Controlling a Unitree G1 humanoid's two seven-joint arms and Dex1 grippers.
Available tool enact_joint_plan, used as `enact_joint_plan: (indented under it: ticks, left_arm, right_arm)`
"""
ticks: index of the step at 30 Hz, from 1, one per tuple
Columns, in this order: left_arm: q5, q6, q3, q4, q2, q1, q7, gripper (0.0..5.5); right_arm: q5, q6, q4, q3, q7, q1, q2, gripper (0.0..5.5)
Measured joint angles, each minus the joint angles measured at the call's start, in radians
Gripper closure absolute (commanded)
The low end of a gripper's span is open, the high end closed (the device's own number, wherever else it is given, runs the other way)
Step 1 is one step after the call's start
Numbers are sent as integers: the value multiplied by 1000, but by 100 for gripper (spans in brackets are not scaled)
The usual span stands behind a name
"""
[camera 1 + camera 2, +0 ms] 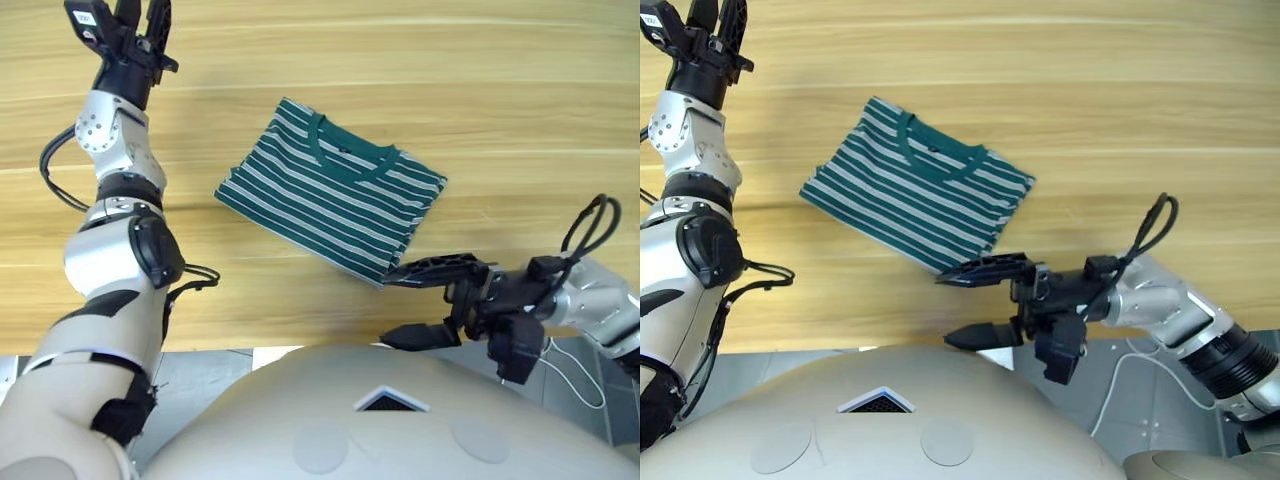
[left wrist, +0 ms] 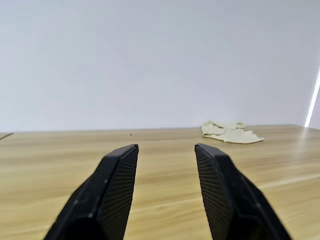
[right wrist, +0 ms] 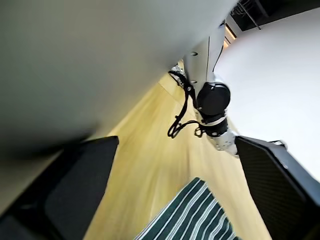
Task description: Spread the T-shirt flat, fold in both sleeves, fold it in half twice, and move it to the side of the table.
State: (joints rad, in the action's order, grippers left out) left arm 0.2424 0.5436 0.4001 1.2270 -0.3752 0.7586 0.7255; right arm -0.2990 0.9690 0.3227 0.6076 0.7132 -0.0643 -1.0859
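Right claw (image 1: 385, 310), left claw (image 1: 141, 14) gape; folded T-shirt (image 1: 320, 205) runs far-left to near-right, collar (image 1: 348, 155) far.

Premises appear to be a bare test room or laboratory. Grounds: long light-wood table (image 1: 500, 100), plain white wall (image 2: 160, 60) behind it, grey tiled floor (image 1: 1160, 430) at its near edge.

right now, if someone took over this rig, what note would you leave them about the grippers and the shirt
Left gripper: open, empty, held over the far left of the table, well away from the shirt.
Right gripper: open, empty, at the table's near edge, one finger by the shirt's near right corner.
Shirt: mid-table, a compact folded rectangle, collar up, sleeves tucked in.
Done: spreading, sleeves and folding look finished, though the number of folds cannot be counted.
To do: move the shirt to the side of the table.
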Motion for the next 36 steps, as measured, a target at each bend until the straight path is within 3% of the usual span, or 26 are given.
enact_joint_plan:
  ticks: [3, 7, 10, 18, 23, 27, 36]
  left_arm:
    - [6, 23, -2, -18, 23, -19, 30, 340]
    - [38, 44, 2, -45, 42, -24, 47, 340]
    - [50, 47, 8, -56, 51, -26, 35, 340]
    - [53, 73, -8, -55, 66, -29, -23, 340]
    - [53, 76, -23, -51, 73, -30, -33, 340]
    - [54, 76, -29, -48, 75, -37, -43, 340]
    - [55, 83, -41, -49, 103, -58, -39, 340]
  right_arm:
    - [43, -169, -116, -7, -10, 116, 184, 121]
    - [383, -412, -334, 0, -158, 318, 532, 121]
    - [616, -486, -549, 62, -282, 444, 747, 121]
    - [906, -507, -1236, 140, -659, 751, 1093, 121]
    - [905, -483, -1478, 104, -781, 821, 1206, 121]
    - [871, -515, -1574, 36, -843, 851, 1207, 121]
    - [721, -805, -1655, -227, -996, 907, 1178, 121]
